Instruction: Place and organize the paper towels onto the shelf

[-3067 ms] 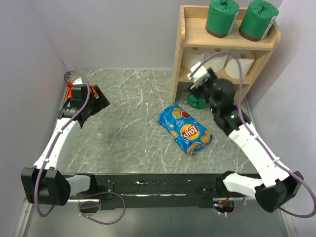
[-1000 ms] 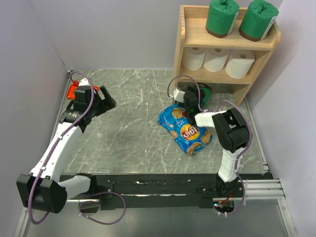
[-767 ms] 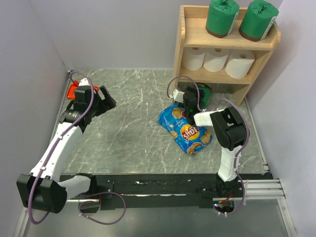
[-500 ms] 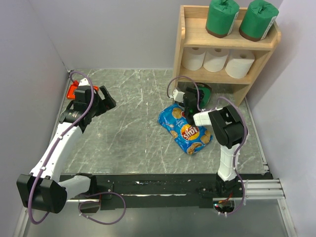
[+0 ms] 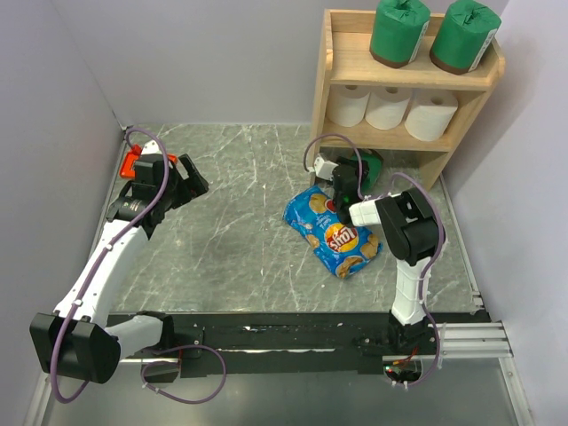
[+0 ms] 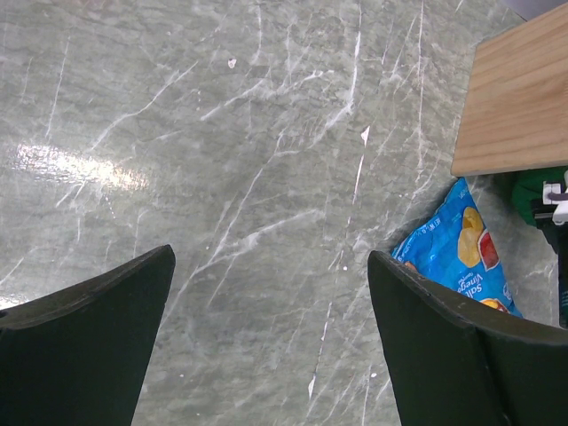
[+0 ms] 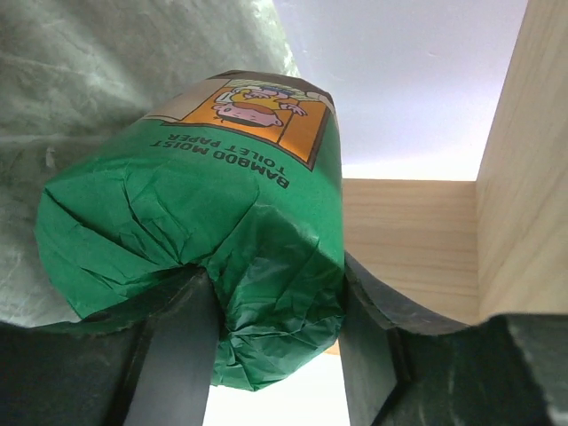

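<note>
Clearly the green roll [image 7: 204, 266] is the last one out of place: it lies on its side on the tabletop [image 5: 240, 231] at the foot of the shelf [image 5: 355, 53], wood close beside it. The right hand [image 7: 271, 302] pinches it, its fingers [image 7: 177, 346] pressed into the crumpled wrapping on both sides.

The hold looks the weak point. The fingers bite the loose, gathered end of the wrapper rather than the firm body, so I judge the roll could slide or twist out as it is lifted. The shelf's side panel stands just beside the hand, and a careless rise might catch the wood or nudge the whole unit. Up top, two green rolls [image 5: 399, 31] stand on the upper tier with room left near the left panel; a roll brought in tilted could topple them. Three white rolls [image 5: 389, 106] fill the lower tier, so there seems no space there. The blue chip bag [image 5: 333, 232] lies just beside the right arm and could be dragged along.

The left hand [image 6: 271, 257] hangs spread wide and empty over bare tabletop, well apart, near a red tool [image 5: 130, 162].

On the wrapper, upside down in the right wrist view, reads "BAMBOO MOIST TOILET PAPER" under an orange cartoon panel. The bag shows a red-and-yellow logo that looks like Lay's.
</note>
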